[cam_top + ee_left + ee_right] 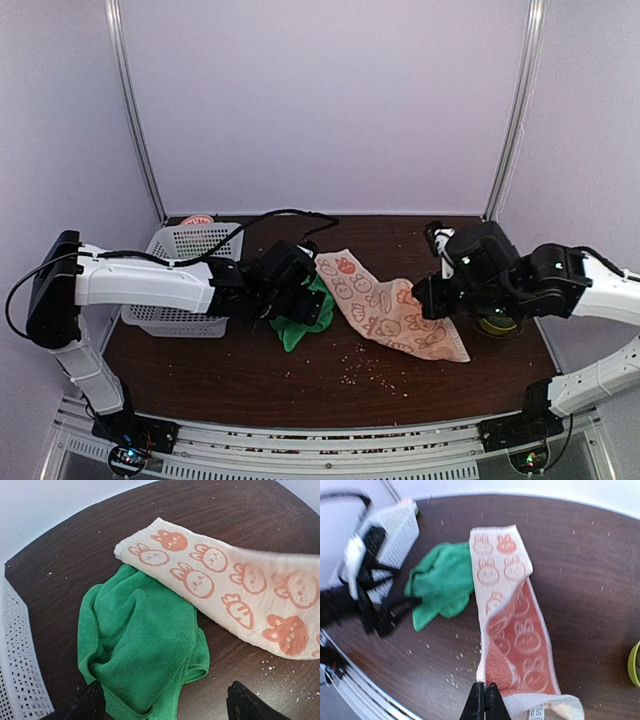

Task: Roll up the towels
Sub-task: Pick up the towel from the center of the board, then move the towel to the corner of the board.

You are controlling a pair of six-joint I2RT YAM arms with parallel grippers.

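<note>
You have two towels on the table (250, 375), and they overlap near its middle. One is a plain green towel (140, 650), bunched and crumpled. The other is a pinkish-beige printed towel (235, 605) with orange rabbits and carrots, lying in a long strip that runs from the green one toward your right side. One corner of the printed towel rests on the green towel's edge. Your left gripper (165, 707) hangs low over the near side of the green towel with its two fingers spread wide, one on each side of the cloth's near edge, holding nothing. Your right gripper (485, 700) is pressed fully together at the near end of the printed towel. It pinches the cloth's edge between its tips, and that end is folded over so its deeper orange underside shows. There is one white perforated basket (185, 250) at the left rear of the table beside the left arm, one yellow-green round object (497, 324) partly hidden under the right arm, and many pale crumbs (365, 365) scattered on the dark wood.
</note>
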